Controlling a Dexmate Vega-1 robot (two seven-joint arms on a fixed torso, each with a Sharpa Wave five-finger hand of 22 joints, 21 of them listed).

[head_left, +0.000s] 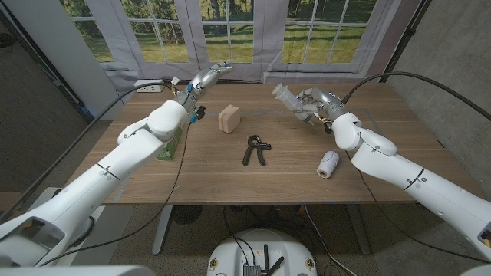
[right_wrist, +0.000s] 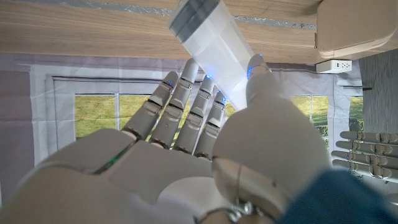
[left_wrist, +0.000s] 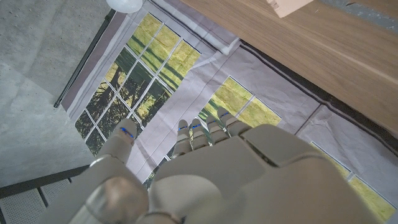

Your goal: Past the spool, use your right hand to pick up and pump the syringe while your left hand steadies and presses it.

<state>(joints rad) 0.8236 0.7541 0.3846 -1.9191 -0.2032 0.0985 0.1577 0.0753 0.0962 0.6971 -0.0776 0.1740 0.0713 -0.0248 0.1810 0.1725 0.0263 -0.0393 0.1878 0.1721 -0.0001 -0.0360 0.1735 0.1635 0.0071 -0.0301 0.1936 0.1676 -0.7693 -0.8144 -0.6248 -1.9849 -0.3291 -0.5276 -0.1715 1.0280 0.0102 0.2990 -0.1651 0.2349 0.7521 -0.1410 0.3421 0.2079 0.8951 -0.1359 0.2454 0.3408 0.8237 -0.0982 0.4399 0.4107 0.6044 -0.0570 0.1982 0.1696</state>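
Observation:
My right hand (head_left: pixel 316 104) is raised over the far right of the table and grips a clear syringe (head_left: pixel 283 93), whose barrel points up and toward the left. In the right wrist view the syringe barrel (right_wrist: pixel 213 42) sits between the thumb and the other fingers (right_wrist: pixel 186 106). The white spool (head_left: pixel 328 163) lies on the table, nearer to me than that hand. My left hand (head_left: pixel 204 80) hovers at the far left with its fingers stretched toward the window, holding nothing. Its palm (left_wrist: pixel 211 180) fills the lower part of the left wrist view. A wide gap separates the two hands.
A tan wooden block (head_left: pixel 229 119) stands mid-table, with a black hand-grip tool (head_left: pixel 255 149) in front of it. A green object (head_left: pixel 169 146) lies under my left forearm. A power strip (head_left: pixel 149 86) sits at the table's far left edge, by the window curtain.

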